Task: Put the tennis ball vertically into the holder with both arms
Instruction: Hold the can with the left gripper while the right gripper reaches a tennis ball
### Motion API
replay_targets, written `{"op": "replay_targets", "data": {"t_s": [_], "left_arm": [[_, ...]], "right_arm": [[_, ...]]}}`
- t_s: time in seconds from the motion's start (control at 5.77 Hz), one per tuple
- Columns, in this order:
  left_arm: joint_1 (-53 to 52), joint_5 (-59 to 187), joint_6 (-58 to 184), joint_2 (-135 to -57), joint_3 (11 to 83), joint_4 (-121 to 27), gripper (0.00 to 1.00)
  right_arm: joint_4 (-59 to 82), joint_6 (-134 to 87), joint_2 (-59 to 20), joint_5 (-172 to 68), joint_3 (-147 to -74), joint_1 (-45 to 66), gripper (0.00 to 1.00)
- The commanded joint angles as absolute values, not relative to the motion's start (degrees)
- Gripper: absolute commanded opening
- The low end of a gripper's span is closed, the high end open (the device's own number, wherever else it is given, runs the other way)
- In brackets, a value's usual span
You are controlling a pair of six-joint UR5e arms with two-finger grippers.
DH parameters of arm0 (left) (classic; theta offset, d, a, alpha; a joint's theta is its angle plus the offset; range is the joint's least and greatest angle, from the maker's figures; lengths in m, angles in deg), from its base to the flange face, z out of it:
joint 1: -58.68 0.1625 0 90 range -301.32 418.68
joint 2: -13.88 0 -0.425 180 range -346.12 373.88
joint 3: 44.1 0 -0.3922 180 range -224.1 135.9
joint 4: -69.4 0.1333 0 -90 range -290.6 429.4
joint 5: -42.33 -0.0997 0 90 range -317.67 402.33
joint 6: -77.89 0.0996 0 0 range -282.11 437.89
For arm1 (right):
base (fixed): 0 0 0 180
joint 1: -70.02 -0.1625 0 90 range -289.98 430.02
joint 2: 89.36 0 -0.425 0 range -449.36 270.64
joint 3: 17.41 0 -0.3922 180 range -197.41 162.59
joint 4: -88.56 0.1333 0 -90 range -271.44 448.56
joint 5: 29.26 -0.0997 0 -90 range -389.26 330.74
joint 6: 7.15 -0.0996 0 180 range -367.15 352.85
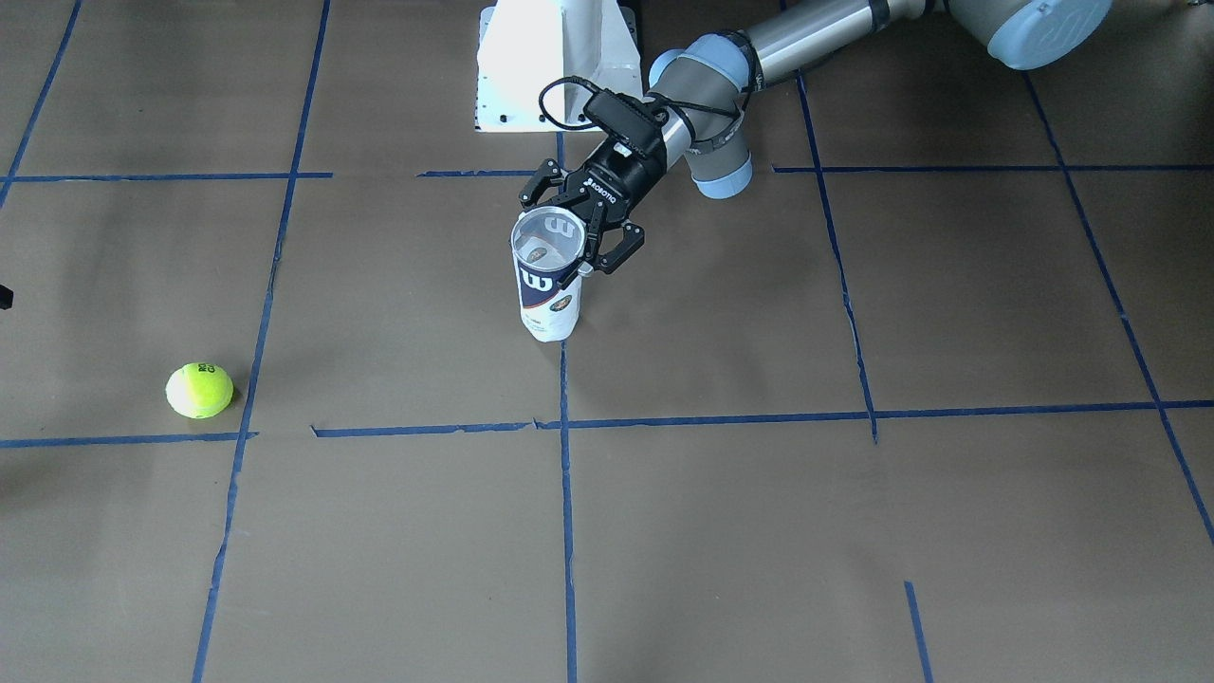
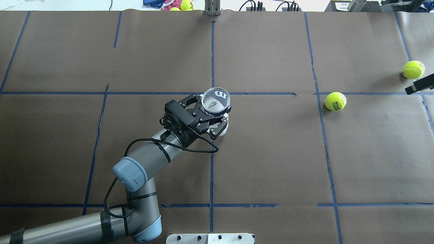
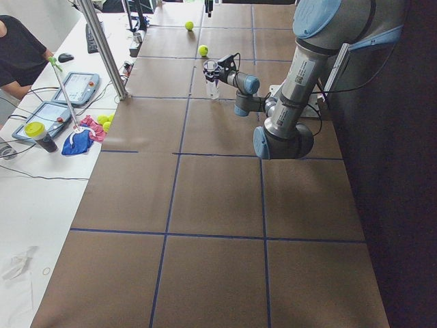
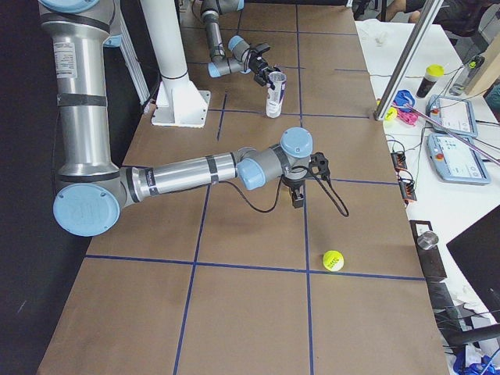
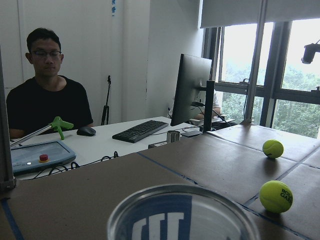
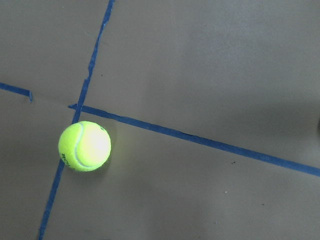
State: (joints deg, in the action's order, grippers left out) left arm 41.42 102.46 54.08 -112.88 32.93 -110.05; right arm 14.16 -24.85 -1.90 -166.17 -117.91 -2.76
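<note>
1. The left arm (image 2: 149, 149) comes in from the near left corner and reaches low over the brown desk (image 2: 271, 162) toward its middle.
2. The left claw (image 2: 213, 109) lies almost level. Its fingers are spread to about the width of the can (image 1: 548, 294) and closed against it just under the rim, one on each side.
3. The can stands upright on the desk inside that claw, open mouth up, with the white "W" on its navy-and-white label showing. Its base sits just by a line of blue tape (image 2: 212, 61). In the left wrist view the rim fills the bottom edge, right in front of the claw.
4. The tennis ball (image 2: 335, 101) lies on the desk well to the right of the left claw, touching nothing, just beside a crossing of tape lines. The right wrist camera looks down on it, so it lies below the right claw and clear of it — toward the lower left of that view.
5. Another ball (image 2: 413, 69) lies farther right, near the desk's right end and well apart from the first.
6. The right arm (image 4: 187, 173) stretches out above the right end of the desk. The right claw (image 4: 298, 197) hangs from it pointing down, off the surface. It is fully open.
</note>
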Motion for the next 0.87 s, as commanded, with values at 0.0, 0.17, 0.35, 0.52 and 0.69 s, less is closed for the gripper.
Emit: {"op": "replay_targets", "data": {"t_s": [0.0,0.17,0.35,0.52,0.69], "left_arm": [[42.2,102.4,54.3,-112.1,32.8,-110.2,0.74],[42.2,102.4,54.3,-112.2,32.9,-110.2,0.76],[42.1,102.4,54.3,-112.2,33.1,-110.2,0.86],[42.2,102.4,54.2,-112.2,33.1,-110.2,0.91],[42.2,102.4,54.2,-112.2,33.2,-110.2,0.93]], "right_arm": [[14.1,-26.9,-4.5,-160.7,-117.9,1.4,0.99],[14.2,-34.5,-7.0,-158.4,-117.9,4.2,0.99],[14.1,-38.1,-8.0,-155.6,-118.0,7.3,0.99],[14.0,-38.4,-8.0,-154.7,-117.5,8.4,0.99],[14.0,-39.3,-8.1,-153.3,-116.6,11.0,0.99]]}}
